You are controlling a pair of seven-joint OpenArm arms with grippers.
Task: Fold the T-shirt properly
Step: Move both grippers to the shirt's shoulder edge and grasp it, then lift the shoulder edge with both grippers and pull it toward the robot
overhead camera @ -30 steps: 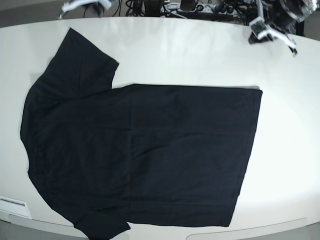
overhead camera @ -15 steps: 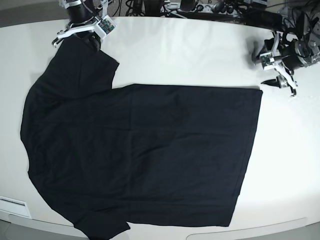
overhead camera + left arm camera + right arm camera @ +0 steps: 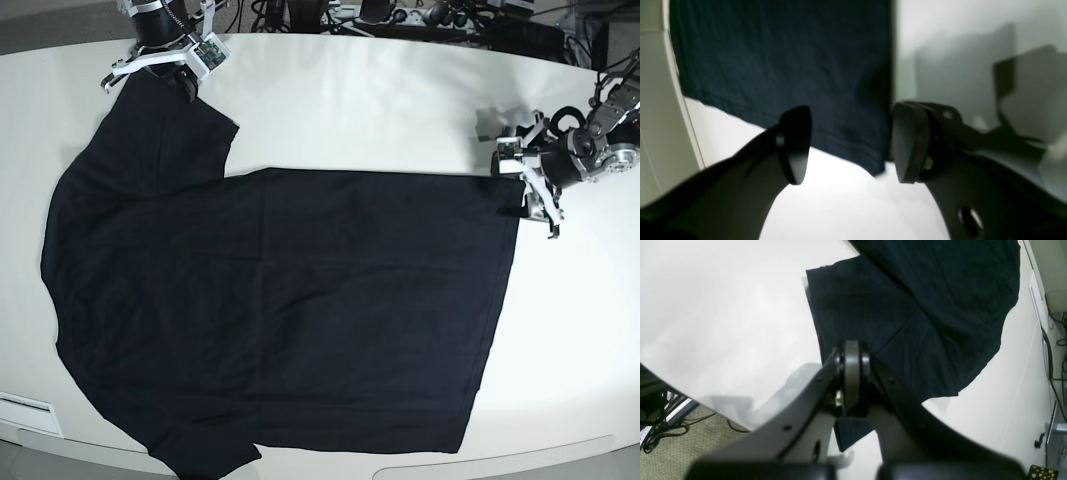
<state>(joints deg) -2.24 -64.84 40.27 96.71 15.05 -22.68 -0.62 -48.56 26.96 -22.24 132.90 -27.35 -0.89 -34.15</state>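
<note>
T-shirt [image 3: 280, 300]: black, lay flat on the white table [image 3: 380, 110], long axis across the base view. Its far hem corner sat between the parted fingers of the left gripper [image 3: 846, 146]. Right gripper [image 3: 852, 373], pinched shut on the far sleeve edge. No legible writing or label.
</note>
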